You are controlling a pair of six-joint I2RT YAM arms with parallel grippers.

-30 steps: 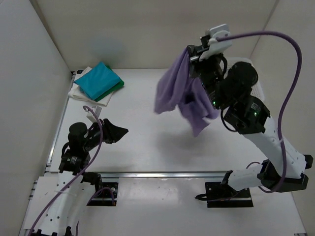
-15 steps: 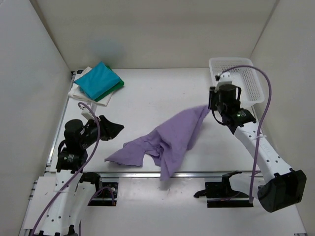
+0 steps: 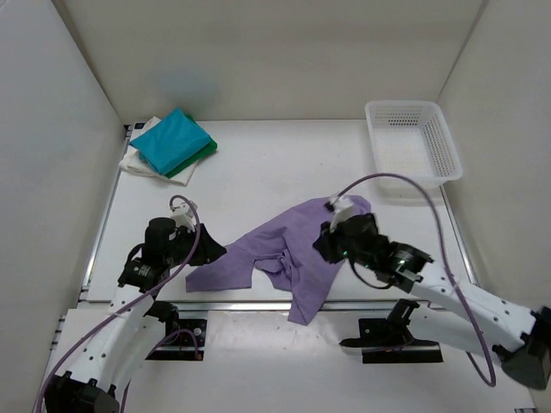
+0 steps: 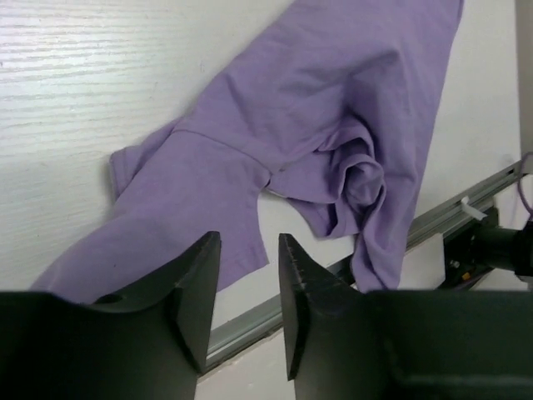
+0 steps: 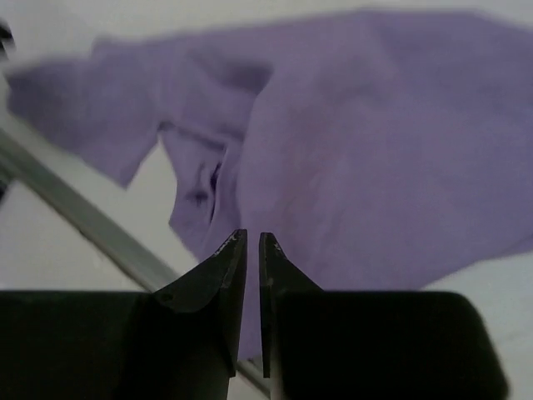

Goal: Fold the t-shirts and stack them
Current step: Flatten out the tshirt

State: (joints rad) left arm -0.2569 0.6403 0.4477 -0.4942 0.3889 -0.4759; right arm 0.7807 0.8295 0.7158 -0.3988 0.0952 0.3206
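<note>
A lavender-purple t-shirt point(image 3: 288, 249) lies crumpled on the table near the front edge, and one end hangs over the front rail. My left gripper point(image 3: 215, 251) is at its left sleeve, low over the cloth and open, with nothing between the fingers point(image 4: 248, 250). My right gripper point(image 3: 320, 245) hovers over the shirt's right half point(image 5: 375, 142). Its jaws point(image 5: 252, 237) are nearly closed with only a thin slit between them, and they hold nothing. Folded t-shirts are stacked at the back left: teal point(image 3: 170, 140) on top, dark green point(image 3: 196, 159) under it, white point(image 3: 138, 160) at the bottom.
A white lattice basket point(image 3: 411, 138) stands at the back right. A metal rail point(image 3: 258, 304) runs along the table's front edge. White walls close in the table on three sides.
My right arm swung down from high at the back, let the purple shirt drop onto the table and came forward over it. My left gripper came down to the shirt's sleeve.
</note>
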